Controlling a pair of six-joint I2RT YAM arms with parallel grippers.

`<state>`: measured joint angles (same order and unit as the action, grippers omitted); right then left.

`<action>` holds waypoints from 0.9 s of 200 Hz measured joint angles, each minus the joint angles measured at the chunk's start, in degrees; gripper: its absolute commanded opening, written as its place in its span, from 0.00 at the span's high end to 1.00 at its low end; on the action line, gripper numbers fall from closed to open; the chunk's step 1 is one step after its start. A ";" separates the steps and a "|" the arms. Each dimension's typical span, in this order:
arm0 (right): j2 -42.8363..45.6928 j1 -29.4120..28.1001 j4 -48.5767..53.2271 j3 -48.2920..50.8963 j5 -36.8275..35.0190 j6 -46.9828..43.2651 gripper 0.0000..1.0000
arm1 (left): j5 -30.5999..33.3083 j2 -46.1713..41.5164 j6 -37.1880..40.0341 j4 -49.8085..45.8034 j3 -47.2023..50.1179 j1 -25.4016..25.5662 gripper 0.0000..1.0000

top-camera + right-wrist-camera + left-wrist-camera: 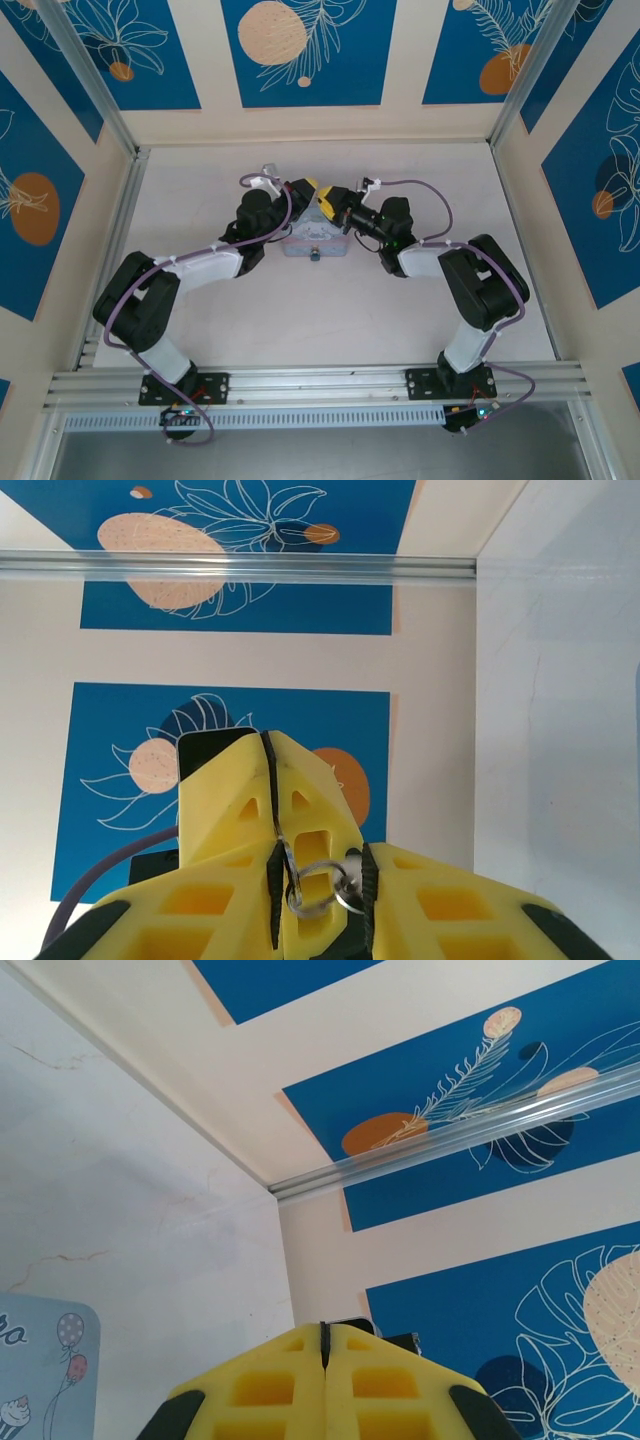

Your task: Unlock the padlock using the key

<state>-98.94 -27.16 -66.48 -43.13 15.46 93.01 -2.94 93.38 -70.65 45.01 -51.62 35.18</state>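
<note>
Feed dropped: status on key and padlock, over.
Left gripper jaws shut. Right gripper jaws closing on the key, ring showing. Padlock at the tin box's near edge, untouched.

On my feed the fingers [260, 1390] are bright yellow, and the tin box [40, 1360] is pale blue with little balloons and a cupcake printed on it. Worktop's [330, 310] off-white, faintly marbled. Wall panels [350, 70] are deep blue with white leaf outlines and orange-peach circles, cream between. Cables [110, 868] are purple.

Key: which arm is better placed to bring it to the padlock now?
Left, probably: the left gripper is shut on the thin key; the right gripper just brackets its ring, grip unclear.
</note>
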 measured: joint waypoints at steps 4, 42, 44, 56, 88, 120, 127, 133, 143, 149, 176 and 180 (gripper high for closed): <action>-0.02 -0.02 0.00 0.00 0.00 0.04 0.71 | 0.04 0.00 0.02 0.00 0.00 0.00 1.00; -0.04 -0.11 -0.39 -0.07 0.00 0.28 0.75 | 0.28 0.00 0.02 0.02 0.09 0.00 1.00; -0.04 -0.11 -0.39 -0.09 0.00 0.28 0.75 | 0.28 0.00 0.02 0.02 0.11 0.00 1.00; -0.09 -0.11 -0.39 -0.24 0.02 0.44 0.77 | 0.31 0.00 0.00 0.07 0.22 0.00 1.00; -0.42 -0.11 -0.39 -0.79 0.02 0.48 0.81 | 0.63 0.00 0.00 0.26 0.61 0.00 1.00; -0.42 -0.11 -0.35 -0.90 0.02 0.55 0.87 | 0.94 0.00 -0.09 0.81 0.96 0.00 1.00; -0.42 -0.11 -0.35 -0.90 0.02 0.63 0.88 | 1.09 0.00 -0.22 0.85 0.96 0.00 1.00; -0.42 -0.11 -0.35 -0.90 0.02 0.66 0.90 | 1.16 0.00 -0.39 0.87 0.98 0.00 1.00; -0.42 -0.11 -0.35 -0.90 0.00 0.74 0.92 | 1.40 0.00 -0.44 0.87 1.01 0.00 1.00; -0.42 -0.09 -0.35 -0.90 0.00 0.90 0.94 | 1.55 0.00 -0.46 0.87 1.01 0.00 1.00; -0.42 -0.02 -0.35 -0.90 0.02 1.09 1.00 | 1.79 0.00 -0.85 0.85 1.01 0.00 1.00; -0.42 0.00 -0.35 -0.90 0.02 1.11 1.00 | 1.79 0.00 -0.85 0.85 1.01 0.00 1.00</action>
<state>-99.35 -27.16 -66.83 -44.03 15.49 94.13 -1.15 93.38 -71.50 45.87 -50.61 35.18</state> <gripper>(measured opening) 0.068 0.045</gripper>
